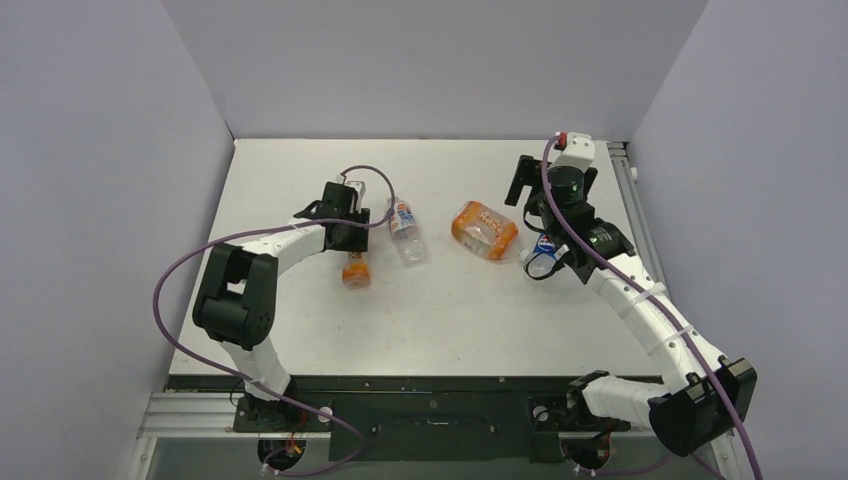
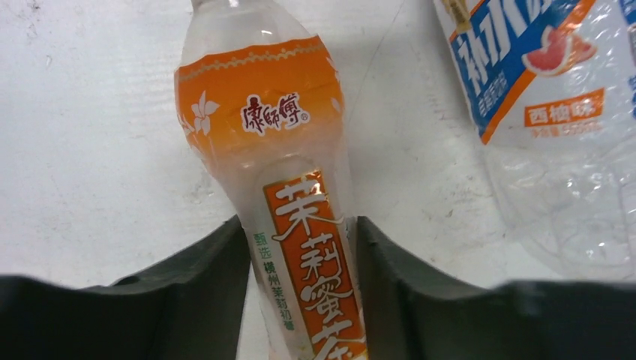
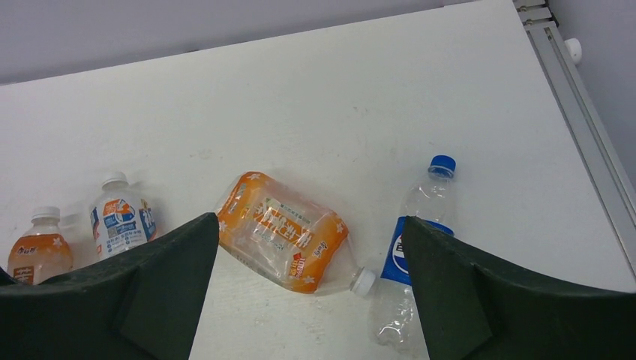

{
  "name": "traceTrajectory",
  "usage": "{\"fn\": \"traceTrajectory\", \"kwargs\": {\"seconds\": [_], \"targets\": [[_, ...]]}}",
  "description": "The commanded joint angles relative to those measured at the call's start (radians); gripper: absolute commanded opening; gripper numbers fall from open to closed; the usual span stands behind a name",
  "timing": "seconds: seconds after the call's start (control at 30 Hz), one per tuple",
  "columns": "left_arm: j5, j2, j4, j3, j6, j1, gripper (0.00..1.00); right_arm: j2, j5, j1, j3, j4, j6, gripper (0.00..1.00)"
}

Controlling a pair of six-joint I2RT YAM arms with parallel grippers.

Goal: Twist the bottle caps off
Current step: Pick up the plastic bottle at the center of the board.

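Left gripper point(image 2: 300, 229) pinches the slim orange bottle point(image 2: 262, 120), lying left of centre beside a clear bottle point(image 1: 405, 232). Right gripper point(image 3: 311, 220) hangs spread wide at the right, near the wide orange bottle point(image 3: 281, 232) and Pepsi bottle point(image 3: 424, 206), both capped.

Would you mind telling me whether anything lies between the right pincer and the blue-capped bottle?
Nothing visible does. The right pincer is open over the blue-capped bottle, its blue cap exposed; the wide orange bottle lies alongside, its white cap toward it.
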Motion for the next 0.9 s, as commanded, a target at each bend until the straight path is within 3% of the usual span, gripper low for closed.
{"fn": "traceTrajectory", "kwargs": {"seconds": [0.0, 0.13, 0.33, 0.53, 0.67, 0.87], "targets": [[-0.006, -0.028, 0.122, -0.039, 0.042, -0.023, 0.34, -0.050, 0.059, 0.034, 0.018, 0.071, -0.037, 0.87], [0.031, -0.116, 0.170, -0.071, 0.139, -0.031, 0.15, -0.064, 0.008, 0.048, 0.017, 0.111, -0.064, 0.87], [0.193, -0.301, 0.144, -0.058, 0.306, -0.030, 0.00, 0.017, -0.103, 0.054, 0.150, 0.019, -0.050, 0.87], [0.368, -0.411, -0.057, 0.014, 0.365, -0.014, 0.00, 0.100, -0.258, 0.101, 0.286, -0.036, -0.033, 0.87], [0.451, -0.548, -0.139, 0.025, 0.434, -0.008, 0.00, 0.138, -0.263, 0.150, 0.391, -0.067, 0.019, 0.87], [0.521, -0.792, 0.006, -0.080, 0.444, -0.009, 0.00, 0.158, -0.197, 0.290, 0.494, -0.094, 0.064, 0.87]]}}
